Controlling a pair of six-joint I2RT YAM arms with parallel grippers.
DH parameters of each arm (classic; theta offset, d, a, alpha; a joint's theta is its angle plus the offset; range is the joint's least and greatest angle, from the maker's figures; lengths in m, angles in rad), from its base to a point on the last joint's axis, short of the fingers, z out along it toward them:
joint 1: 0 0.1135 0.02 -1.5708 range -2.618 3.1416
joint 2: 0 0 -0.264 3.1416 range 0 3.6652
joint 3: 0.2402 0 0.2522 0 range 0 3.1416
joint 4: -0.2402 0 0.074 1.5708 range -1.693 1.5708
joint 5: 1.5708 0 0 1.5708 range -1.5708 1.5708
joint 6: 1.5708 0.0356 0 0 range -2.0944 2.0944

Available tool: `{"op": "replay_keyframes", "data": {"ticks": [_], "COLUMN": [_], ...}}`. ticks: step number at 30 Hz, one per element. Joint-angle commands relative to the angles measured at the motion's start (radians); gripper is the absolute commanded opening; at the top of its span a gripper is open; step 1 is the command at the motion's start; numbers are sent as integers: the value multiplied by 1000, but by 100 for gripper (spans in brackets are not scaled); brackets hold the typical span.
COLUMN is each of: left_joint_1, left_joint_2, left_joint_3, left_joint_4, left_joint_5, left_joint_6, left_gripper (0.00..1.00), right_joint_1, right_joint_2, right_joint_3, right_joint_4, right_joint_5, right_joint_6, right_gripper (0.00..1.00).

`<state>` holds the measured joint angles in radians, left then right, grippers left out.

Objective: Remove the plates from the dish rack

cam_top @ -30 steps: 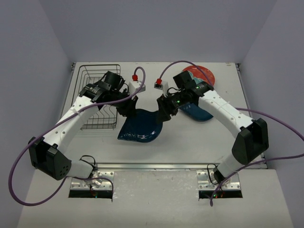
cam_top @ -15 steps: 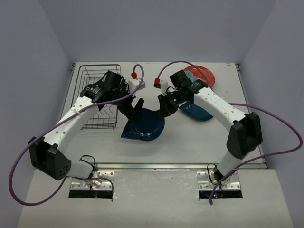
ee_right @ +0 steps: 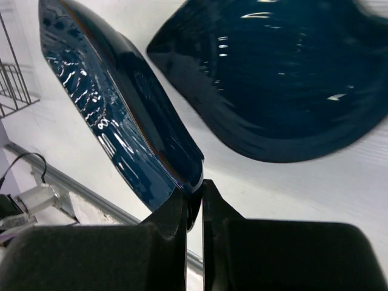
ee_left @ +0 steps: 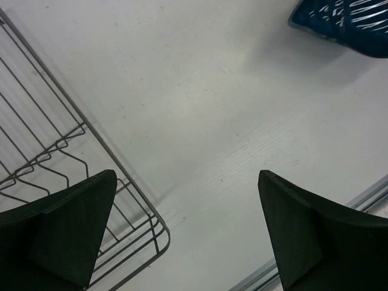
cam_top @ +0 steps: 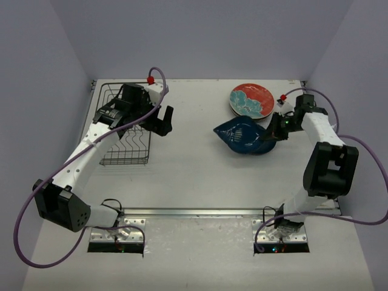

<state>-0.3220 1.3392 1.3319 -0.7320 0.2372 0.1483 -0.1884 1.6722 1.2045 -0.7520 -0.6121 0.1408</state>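
Wire dish rack, dark and rectangular point(cam_top: 124, 153), shows no plates, though the left arm point(cam_top: 91, 145) covers part of it. Left gripper point(ee_left: 188, 236) hangs beside it, spread wide and empty. Round red floral plates point(cam_top: 251, 100) lie on the right, count unclear. The right gripper point(ee_right: 194, 200) pinches the dark blue wavy-edged plate point(ee_right: 121, 121), tilted above a dark teal dish point(ee_right: 285, 79), so unloading looks nearly done

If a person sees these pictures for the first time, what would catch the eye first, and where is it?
The right gripper pinches the rim of a glossy dark blue plate, tilted close by a dark teal plate, at the right of the top view. Just behind them lies a red floral plate. On the left, the left gripper hangs open beside the wire dish rack.
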Motion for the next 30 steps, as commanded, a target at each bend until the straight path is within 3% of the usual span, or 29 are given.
{"op": "replay_keyframes", "data": {"ticks": [1,7,22,30], "left_joint_1": [11,11,11,11], "left_joint_2": [-23,-29,-23,-9], "left_joint_3": [3,-31,-57,-63], "left_joint_4": [63,78,90,89], "left_joint_5": [8,17,41,39], "left_joint_6": [-34,-35,-32,-32], "left_gripper": [100,100,100,100], "right_joint_1": [-114,-213,-228,-229], "right_joint_2": [23,154,402,479], "right_joint_3": [62,181,478,537], "right_joint_4": [-56,-159,-369,-447], "right_joint_5": [-160,-173,-119,-143], "right_joint_6": [-81,-191,-408,-488], "right_gripper": [0,0,0,0]}}
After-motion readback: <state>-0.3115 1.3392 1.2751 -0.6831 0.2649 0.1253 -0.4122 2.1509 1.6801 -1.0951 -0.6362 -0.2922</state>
